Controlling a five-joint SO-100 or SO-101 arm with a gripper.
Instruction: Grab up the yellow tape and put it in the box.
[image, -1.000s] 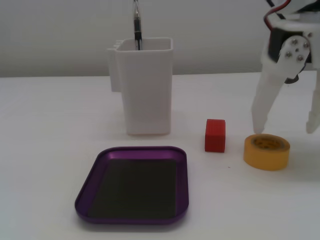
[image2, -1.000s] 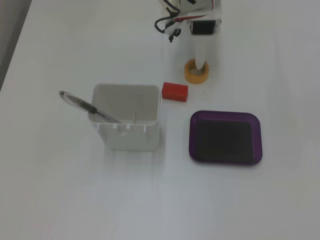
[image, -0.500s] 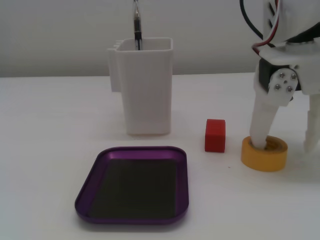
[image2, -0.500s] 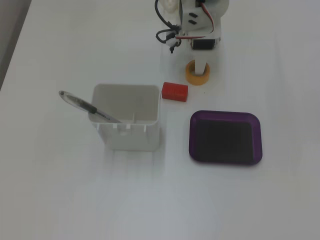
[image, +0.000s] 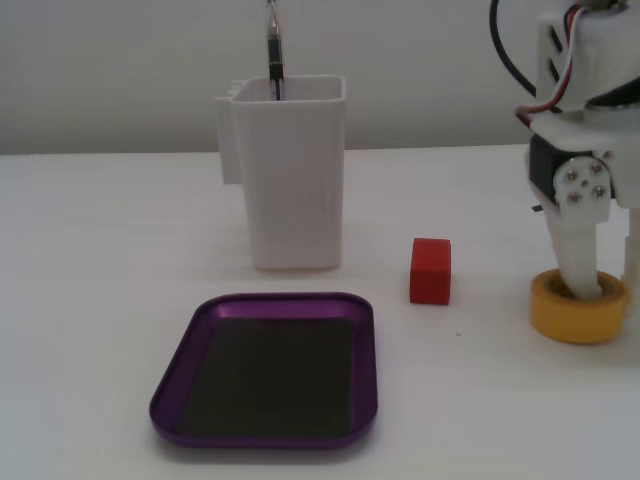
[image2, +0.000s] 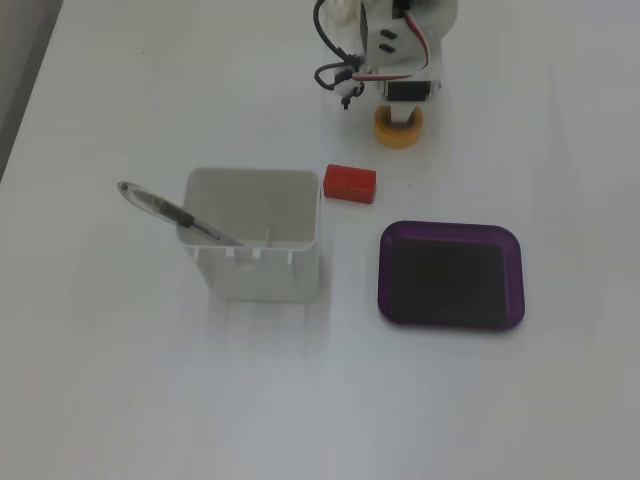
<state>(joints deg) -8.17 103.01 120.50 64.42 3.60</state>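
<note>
The yellow tape (image: 578, 318) lies flat on the white table at the right edge of a fixed view, right of a small red cube (image: 431, 270). It also shows in the other fixed view (image2: 398, 130), at the top centre under the arm. My gripper (image: 608, 288) is down on the roll. One white finger (image: 580, 255) reaches into the hollow core, and the other finger is outside the roll's wall, cut off by the frame edge. The gripper (image2: 398, 116) hides only part of the roll from above. The purple box (image: 365, 330) lies empty at the front (image2: 450, 232).
A tall white plastic container (image: 295, 180) holding a pen (image: 274, 50) stands behind the box; it also shows in the other fixed view (image2: 255, 270). The red cube (image2: 350, 182) lies between the tape and the container. Black cables hang from the arm (image2: 335, 75).
</note>
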